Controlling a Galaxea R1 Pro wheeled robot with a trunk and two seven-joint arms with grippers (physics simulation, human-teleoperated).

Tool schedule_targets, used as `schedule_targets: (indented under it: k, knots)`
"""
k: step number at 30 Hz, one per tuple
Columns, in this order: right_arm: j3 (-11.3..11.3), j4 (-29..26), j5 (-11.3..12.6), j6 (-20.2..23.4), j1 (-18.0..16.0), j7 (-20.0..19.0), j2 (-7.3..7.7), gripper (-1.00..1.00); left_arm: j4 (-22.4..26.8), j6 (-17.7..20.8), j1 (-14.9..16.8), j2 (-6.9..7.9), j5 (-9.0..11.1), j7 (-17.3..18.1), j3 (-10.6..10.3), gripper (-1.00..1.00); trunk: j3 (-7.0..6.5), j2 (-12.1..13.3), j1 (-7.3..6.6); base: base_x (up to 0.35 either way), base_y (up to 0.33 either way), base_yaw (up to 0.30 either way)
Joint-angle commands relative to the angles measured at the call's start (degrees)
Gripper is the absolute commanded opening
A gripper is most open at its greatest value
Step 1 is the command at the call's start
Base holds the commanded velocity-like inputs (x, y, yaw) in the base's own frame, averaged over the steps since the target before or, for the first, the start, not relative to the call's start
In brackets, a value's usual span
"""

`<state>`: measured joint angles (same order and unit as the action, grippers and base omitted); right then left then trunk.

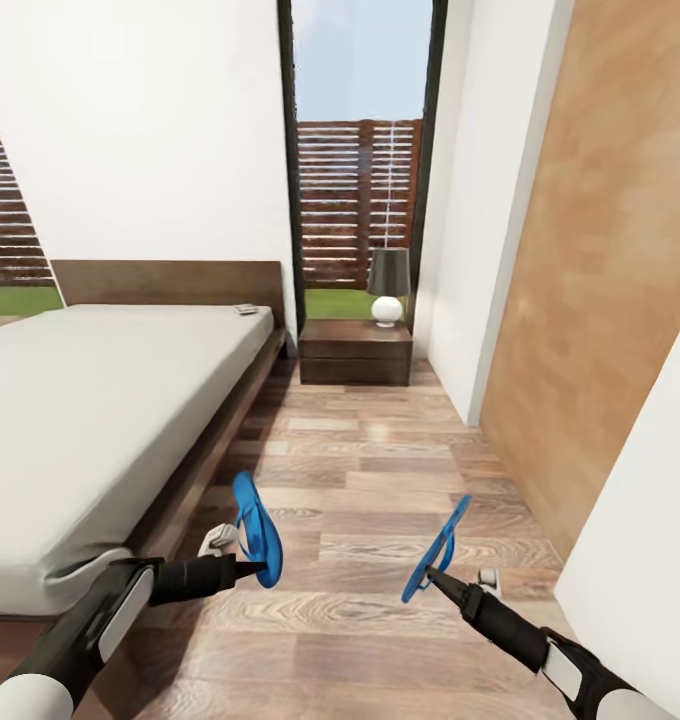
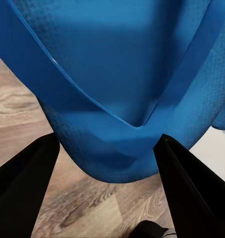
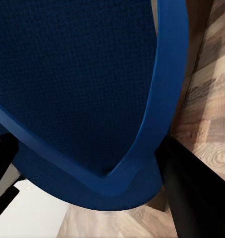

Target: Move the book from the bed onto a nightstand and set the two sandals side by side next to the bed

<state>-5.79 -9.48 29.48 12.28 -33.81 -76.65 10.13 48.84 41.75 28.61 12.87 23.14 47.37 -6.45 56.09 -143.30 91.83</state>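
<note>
Two bright blue thin-soled flip-flop sandals aloft over the light brown wood-plank floor [image 1: 380,470], one per arm. Left pincer [image 1: 250,570] closed on the left sandal [image 1: 255,530] at one end, sole standing almost upright just beside the dark brown frame of the low bed with its pale grey mattress [image 1: 100,400]. Right pincer [image 1: 432,574] likewise clamped on the right sandal [image 1: 437,550], held edge-on and tilted, well apart from its partner. In the left wrist view, black fingers [image 2: 23,193] flanking the rounded end of the blue sole [image 2: 122,89]; in the right wrist view, much the same, sole [image 3: 77,84] pinched near its tip.

Small pale book [image 1: 245,309] lying on the far corner of the mattress by the headboard, near the glossy dark-brown nightstand [image 1: 355,352] under a dark-shaded lamp with a white base [image 1: 388,287].

Risks, as judged:
- Thin hold near the very end of each floppy sole; likely to pivot or slip on a quick swing.
- Released while upright, liable to topple or land strap-down.
- Set down from this wide gap, not side by side.
- Left one close to the bed frame; could catch or slide beneath.
</note>
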Motion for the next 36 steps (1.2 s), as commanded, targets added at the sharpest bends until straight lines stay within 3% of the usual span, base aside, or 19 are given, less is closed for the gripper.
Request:
schedule_targets:
  k: [1,8,19,36]
  knots:
    - [-0.49,0.05,-0.08,0.71,-0.03,-0.10,-0.02,-1.00,0.03,0.34,0.04,0.05,0.42,-0.06,-0.14,-1.00,0.08,-0.02,0.00,0.159,-0.153,0.080]
    - [-0.38,0.24,0.72,0.57,-0.03,4.68,-0.22,-1.00,0.04,0.32,0.04,0.05,0.42,-0.08,-0.14,-1.00,0.28,-0.02,0.00,0.159,-0.152,0.186]
    - [-0.35,0.26,0.84,0.55,-0.03,5.32,-0.28,-1.00,0.03,0.26,0.02,0.05,0.42,-0.09,-0.14,-1.00,0.30,-0.02,0.00,0.126,-0.175,0.237]
    - [-0.39,0.31,0.56,0.58,-0.03,5.92,-0.37,-1.00,-0.23,0.28,0.03,0.05,0.42,-0.17,-0.14,-1.00,0.30,-0.02,0.00,0.059,-0.188,0.125]
